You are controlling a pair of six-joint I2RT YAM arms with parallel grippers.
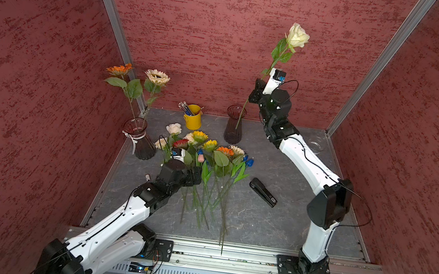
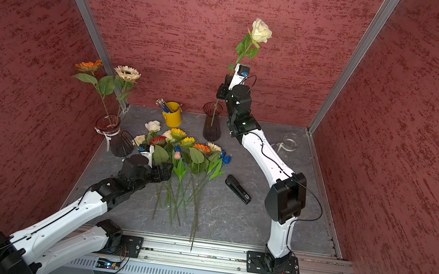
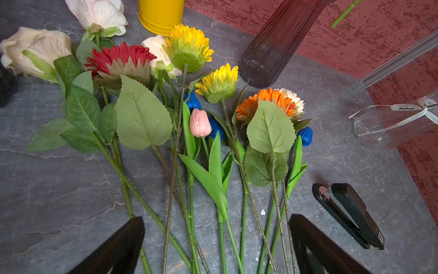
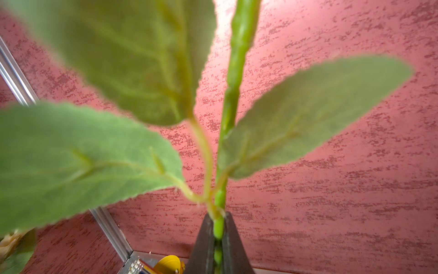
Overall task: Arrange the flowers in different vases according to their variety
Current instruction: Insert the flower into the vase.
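My right gripper (image 4: 218, 218) is shut on the green stem (image 4: 233, 78) of a cream-white rose (image 1: 297, 35), held upright and high. The stem's lower end reaches down into the plain dark ribbed vase (image 1: 234, 125) at the back. The dark vase with a white ribbon (image 1: 138, 139) at the left holds an orange sunflower (image 1: 120, 69) and a cream sunflower (image 1: 158, 77). A small clear vase (image 2: 289, 142) stands at the back right. Mixed flowers (image 1: 211, 148) lie in a pile mid-table. My left gripper (image 3: 216, 220) hovers open just above their stems, with nothing between its fingers.
A yellow bucket (image 1: 193, 117) of pens stands between the two dark vases. A black stapler (image 1: 262, 192) lies right of the flower pile. Red walls close in the back and both sides, and an aluminium rail (image 1: 226, 253) runs along the front edge.
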